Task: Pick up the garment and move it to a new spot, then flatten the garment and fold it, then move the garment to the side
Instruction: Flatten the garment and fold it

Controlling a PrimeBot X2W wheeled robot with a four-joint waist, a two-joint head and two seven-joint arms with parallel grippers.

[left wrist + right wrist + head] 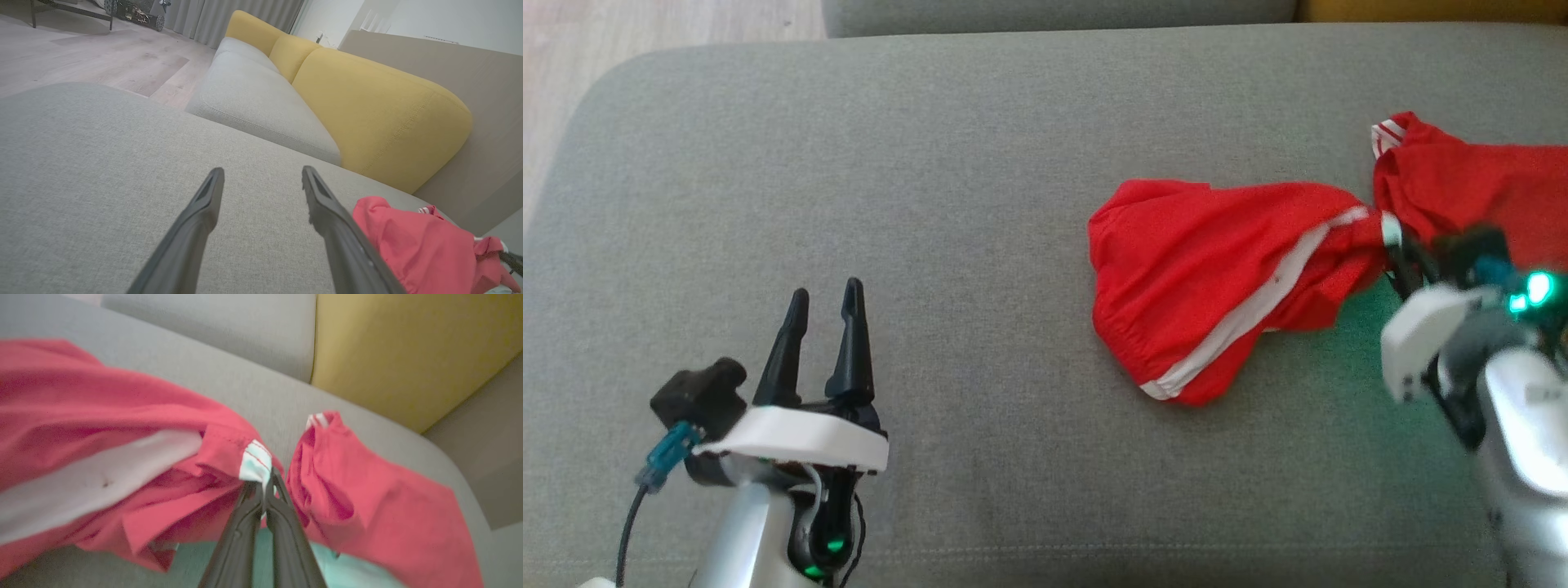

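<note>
The red shorts [1217,278] are found on the right part of the grey cushion [931,163]. A white stripe [1258,302] is seen down their side. The shorts are bunched up and are pinched at a hem by the right gripper [1395,245]. Its two dark fingers are pressed together on the cloth, at a white-edged bit. In the right wrist view, the shorts [122,416] are gathered at the tips of that gripper [263,484], with one part to each side of it. A green light [1539,287] is lit on the right wrist.

The left gripper [827,290] is seen at the lower left over bare cushion, well apart from the shorts. Its fingers are spread apart and nothing is held between them. In the left wrist view, the shorts [408,241] are seen at the lower right of this gripper [262,171], and yellow back cushions [367,102] are seen behind.
</note>
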